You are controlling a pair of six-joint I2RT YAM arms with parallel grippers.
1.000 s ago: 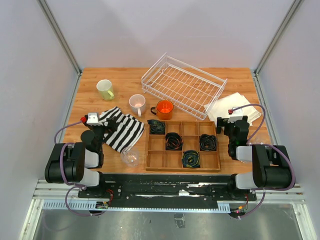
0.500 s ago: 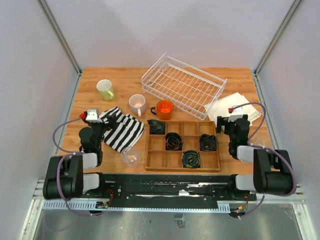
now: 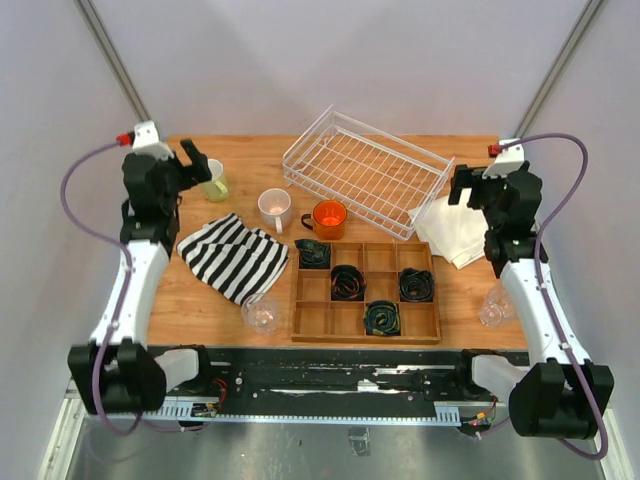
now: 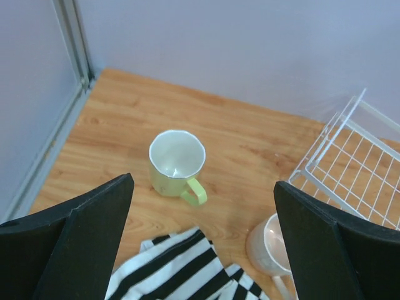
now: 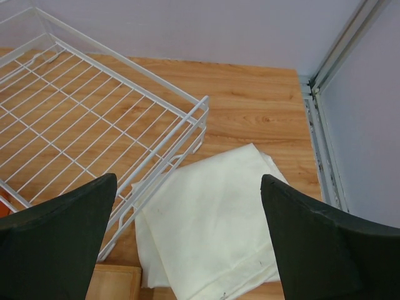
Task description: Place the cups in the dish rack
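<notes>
Left fingers (image 4: 69, 244) and right fingers (image 5: 56, 244) are spread, grasping nothing. Left of the white wire dish rack (image 3: 365, 178) stands a faceted yellow-green mug (image 4: 177, 164).

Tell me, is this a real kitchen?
Probably a robot practice booth, not a kitchen. Plain grey walls and metal posts box in one wooden table, two robot arms are bolted to a rail at its edge, and the mugs and dish rack look set out for practice.

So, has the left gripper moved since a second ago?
Yes. The left gripper has swung away from the arm bases, past the striped cloth, toward the table's far left, near the yellow-green mug.
</notes>
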